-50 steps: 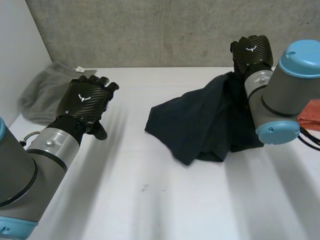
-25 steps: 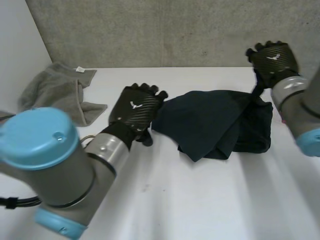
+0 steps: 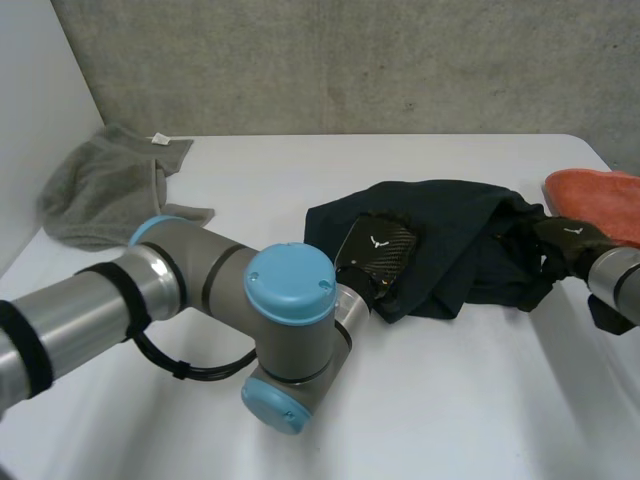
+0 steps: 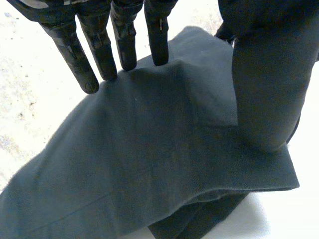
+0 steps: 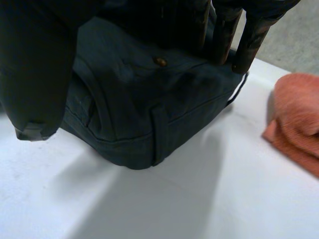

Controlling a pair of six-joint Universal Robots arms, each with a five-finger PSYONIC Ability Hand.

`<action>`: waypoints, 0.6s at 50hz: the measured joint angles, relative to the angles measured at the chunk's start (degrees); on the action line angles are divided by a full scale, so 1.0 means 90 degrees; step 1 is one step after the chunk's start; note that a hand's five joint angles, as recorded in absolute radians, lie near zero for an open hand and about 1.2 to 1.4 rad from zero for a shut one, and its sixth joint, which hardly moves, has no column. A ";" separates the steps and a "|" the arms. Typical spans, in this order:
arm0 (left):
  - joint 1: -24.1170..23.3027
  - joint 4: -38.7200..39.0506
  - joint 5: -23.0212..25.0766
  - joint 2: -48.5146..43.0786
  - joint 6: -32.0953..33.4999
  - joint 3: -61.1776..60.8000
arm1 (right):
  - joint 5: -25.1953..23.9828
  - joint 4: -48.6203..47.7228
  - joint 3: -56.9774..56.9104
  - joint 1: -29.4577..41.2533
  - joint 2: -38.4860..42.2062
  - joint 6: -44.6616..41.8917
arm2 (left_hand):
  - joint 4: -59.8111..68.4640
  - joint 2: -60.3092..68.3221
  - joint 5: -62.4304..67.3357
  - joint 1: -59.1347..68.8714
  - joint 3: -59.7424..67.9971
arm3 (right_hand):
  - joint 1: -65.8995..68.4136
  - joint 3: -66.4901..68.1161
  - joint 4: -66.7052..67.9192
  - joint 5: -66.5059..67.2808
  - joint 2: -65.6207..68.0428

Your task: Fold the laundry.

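Matt dark cloth garment (image 3: 450,215), nubbly orange towel (image 3: 600,195), perhaps fleecy grey cloth (image 3: 95,190), smooth matt white table (image 3: 450,400).

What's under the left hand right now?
The dark navy garment lies under the left hand, its straight fingers hovering over the cloth. Whatever is beneath that fold is covered.

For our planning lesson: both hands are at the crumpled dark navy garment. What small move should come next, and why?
Probably hold the dark navy garment down with the open left hand and draw its right end outward with the right hand: it lies bunched in folds on the white table and needs spreading.
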 measured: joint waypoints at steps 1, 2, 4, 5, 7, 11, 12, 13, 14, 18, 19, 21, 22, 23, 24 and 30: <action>0.0003 0.0001 -0.0007 -0.0078 0.0008 0.0080 | -0.0011 -0.0079 -0.0003 0.0005 0.0063 0.0063 | 0.0098 0.0098 0.0102 0.0138 0.0103 | 0.0000 0.0000 0.0000 0.0000 0.0000; 0.0006 0.0001 -0.0010 -0.0115 0.0012 0.0118 | -0.0019 -0.0151 -0.0007 0.0009 0.0129 0.0121 | 0.0098 0.0098 0.0102 0.0138 0.0103 | 0.0025 0.0038 0.0023 0.0023 0.0027; 0.0030 0.0003 -0.0043 -0.0338 0.0055 0.0347 | -0.0032 -0.0279 -0.0019 0.0018 0.0258 0.0219 | 0.1639 0.1653 0.1578 0.1773 0.1637 | 0.0169 0.0228 0.0153 0.0192 0.0233; 0.0040 0.0006 -0.0056 -0.0390 0.0071 0.0404 | -0.0038 -0.0475 -0.0057 0.0033 0.0478 0.0351 | 0.1792 0.1809 0.1722 0.1892 0.1784 | 0.1087 0.1439 0.1253 0.1191 0.1328; 0.0056 0.0012 -0.0088 -0.0463 0.0118 0.0484 | -0.0035 -0.0547 -0.0074 0.0038 0.0546 0.0381 | 0.1986 0.2058 0.1901 0.2069 0.1979 | 0.1569 0.1832 0.1643 0.1535 0.1811; 0.0093 0.0040 -0.0241 -0.0554 0.0352 0.0608 | 0.0025 -0.0901 -0.0127 0.0046 0.0664 0.0418 | 0.5130 0.5126 0.4899 0.4889 0.4886 | 0.4944 0.5509 0.5699 0.5317 0.5841; 0.0100 0.0046 -0.0278 -0.0539 0.0408 0.0611 | 0.0031 -0.0938 -0.0127 0.0045 0.0655 0.0413 | 0.5203 0.5175 0.4911 0.4889 0.4925 | 0.5026 0.5652 0.5845 0.5487 0.5994; 0.0112 0.0053 -0.0355 -0.0468 0.0513 0.0588 | 0.0050 -0.1058 -0.0124 0.0046 0.0581 0.0387 | 0.5232 0.5184 0.4910 0.4889 0.4930 | 0.5048 0.5890 0.6032 0.5662 0.6070; 0.0123 0.0058 -0.0401 -0.0396 0.0571 0.0561 | 0.0054 -0.1080 -0.0124 0.0046 0.0551 0.0379 | 0.5232 0.5185 0.4911 0.4889 0.4931 | 0.5048 0.5971 0.6059 0.5664 0.6070; 0.0196 0.0074 -0.0586 0.0101 0.0780 0.0338 | 0.0053 -0.1216 -0.0125 0.0060 0.0043 0.0270 | 0.5251 0.5185 0.4910 0.4889 0.4931 | 0.5048 0.6143 0.6067 0.5664 0.6070; 0.0196 0.0074 -0.0586 0.0101 0.0780 0.0338 | 0.0053 -0.1216 -0.0125 0.0060 0.0043 0.0270 | 0.5251 0.5185 0.4910 0.4889 0.4931 | 0.5048 0.6143 0.6067 0.5664 0.6070; 0.0296 0.0082 -0.0676 0.0619 0.0879 0.0082 | 0.0034 -0.1215 -0.0140 0.0069 -0.0371 0.0179 | 0.5256 0.5185 0.4910 0.4889 0.5041 | 0.5048 0.6150 0.6068 0.5664 0.6070; 0.0348 0.0078 -0.0695 0.0862 0.0904 -0.0045 | 0.0023 -0.1186 -0.0143 0.0071 -0.0557 0.0133 | 0.5256 0.5185 0.4910 0.4889 0.5041 | 0.5048 0.6150 0.6068 0.5664 0.6070; 0.0348 0.0078 -0.0695 0.0862 0.0904 -0.0045 | 0.0023 -0.1186 -0.0143 0.0071 -0.0557 0.0133 | 0.5256 0.5185 0.4910 0.4889 0.5041 | 0.5048 0.6150 0.6068 0.5664 0.6070; 0.0570 0.0069 -0.0726 0.1803 0.0944 -0.0482 | -0.0065 -0.0928 -0.0206 0.0077 -0.1388 -0.0130 | 0.5256 0.5185 0.4910 0.4889 0.5041 | 0.5048 0.6150 0.6068 0.5664 0.6070; 0.0961 -0.0008 -0.0703 0.3497 0.0931 -0.1207 | -0.0365 0.0010 -0.0609 0.0114 -0.2546 -0.0732 | 0.5260 0.5257 0.4910 0.4889 0.5196 | 0.5048 0.6150 0.6068 0.5664 0.6070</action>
